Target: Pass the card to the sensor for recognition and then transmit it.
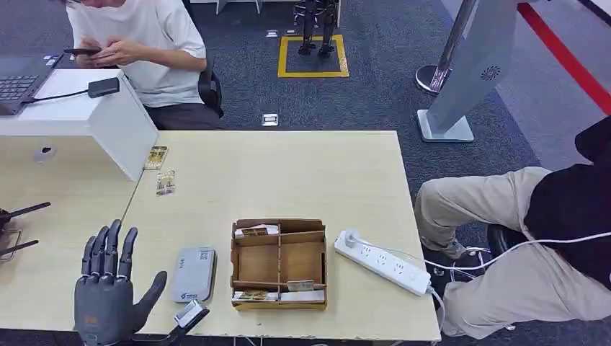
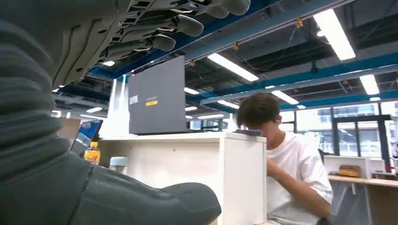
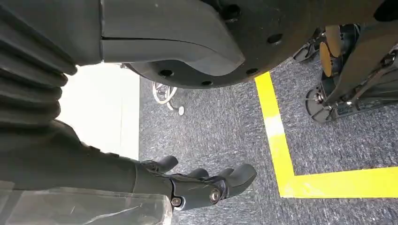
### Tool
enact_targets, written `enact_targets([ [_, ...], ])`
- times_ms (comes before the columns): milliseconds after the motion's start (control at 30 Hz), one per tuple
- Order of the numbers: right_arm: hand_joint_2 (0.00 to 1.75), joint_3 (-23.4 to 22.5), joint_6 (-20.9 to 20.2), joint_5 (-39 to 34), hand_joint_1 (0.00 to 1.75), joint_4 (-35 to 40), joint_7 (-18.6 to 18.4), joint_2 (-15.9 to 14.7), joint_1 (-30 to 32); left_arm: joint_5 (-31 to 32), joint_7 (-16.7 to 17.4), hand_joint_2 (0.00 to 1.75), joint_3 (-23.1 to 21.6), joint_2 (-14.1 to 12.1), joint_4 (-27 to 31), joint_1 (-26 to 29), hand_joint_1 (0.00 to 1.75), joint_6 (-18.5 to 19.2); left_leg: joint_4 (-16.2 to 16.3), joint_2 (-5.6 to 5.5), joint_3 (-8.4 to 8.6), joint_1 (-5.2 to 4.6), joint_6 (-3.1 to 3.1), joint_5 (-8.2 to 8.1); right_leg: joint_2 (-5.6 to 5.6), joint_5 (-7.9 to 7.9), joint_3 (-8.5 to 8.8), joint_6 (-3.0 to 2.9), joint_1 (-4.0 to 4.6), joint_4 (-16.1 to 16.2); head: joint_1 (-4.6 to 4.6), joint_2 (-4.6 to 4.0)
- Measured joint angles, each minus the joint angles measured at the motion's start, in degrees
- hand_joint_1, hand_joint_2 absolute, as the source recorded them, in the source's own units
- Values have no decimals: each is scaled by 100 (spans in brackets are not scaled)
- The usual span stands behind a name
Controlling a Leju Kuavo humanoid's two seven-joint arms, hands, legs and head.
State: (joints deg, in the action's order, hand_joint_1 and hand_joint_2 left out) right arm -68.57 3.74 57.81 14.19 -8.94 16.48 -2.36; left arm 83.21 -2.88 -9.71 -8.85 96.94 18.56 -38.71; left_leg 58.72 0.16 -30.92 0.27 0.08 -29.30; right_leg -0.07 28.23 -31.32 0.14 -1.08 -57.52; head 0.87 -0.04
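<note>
I count two loose cards [image 1: 161,169] on the pale table [image 1: 288,173], lying near each other by the foot of the white stand [image 1: 119,122] at the far left, and more cards stacked in the wooden tray [image 1: 279,264]: one pile in its far compartment and one in its near compartment, too small for me to count singly. The loose cards are small upright rectangles with yellowish-brown printed faces. One grey sensor [image 1: 193,274] lies flat just left of the tray, and one white power strip [image 1: 382,262] lies to its right. My left hand [image 1: 108,292] is raised over the table's near edge, fingers spread straight up and holding nothing. My right hand [image 3: 206,185] hangs over the grey carpet, fingers open and extended, gripping nothing. Two people sit nearby.
</note>
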Motion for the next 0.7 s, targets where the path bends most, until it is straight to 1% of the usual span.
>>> enact_targets([
  [67, 175, 0, -15, 15, 0, 2, -2, 0, 0, 43, 76, 175, -119, -102, 0, -2, 0, 0, 0, 0, 1, 0, 0, 0, 0, 0, -1, 0, 0, 0, 0, 0],
  [133, 175, 0, -44, 42, 0, 7, -4, -2, 1, 136, 223, 175, -278, -246, 0, -23, 0, 0, 0, 0, 1, 0, 0, 0, 1, 0, -2, 0, 0, 0, 0, 0],
  [333, 175, 0, -131, 107, 0, 31, 13, -2, 3, 402, 601, 175, -909, -712, 0, -198, 0, 0, 0, 1, 1, 1, 0, 0, 1, 0, -2, 0, 1, 0, 0, 0],
  [567, 175, 0, -138, 153, 0, 39, 20, -2, 4, 594, 671, 175, -1405, -1082, 22, -381, 0, 0, 0, 1, 1, 2, 0, 0, 1, 0, -1, 0, 1, 0, 0, 0],
  [700, 175, 0, -138, 166, 0, 39, 28, -2, 4, 640, 682, 175, -1615, -1211, 35, -461, 0, 0, 0, 1, 1, 2, 0, 0, 2, 0, -1, 0, 1, 0, -2, 0],
])
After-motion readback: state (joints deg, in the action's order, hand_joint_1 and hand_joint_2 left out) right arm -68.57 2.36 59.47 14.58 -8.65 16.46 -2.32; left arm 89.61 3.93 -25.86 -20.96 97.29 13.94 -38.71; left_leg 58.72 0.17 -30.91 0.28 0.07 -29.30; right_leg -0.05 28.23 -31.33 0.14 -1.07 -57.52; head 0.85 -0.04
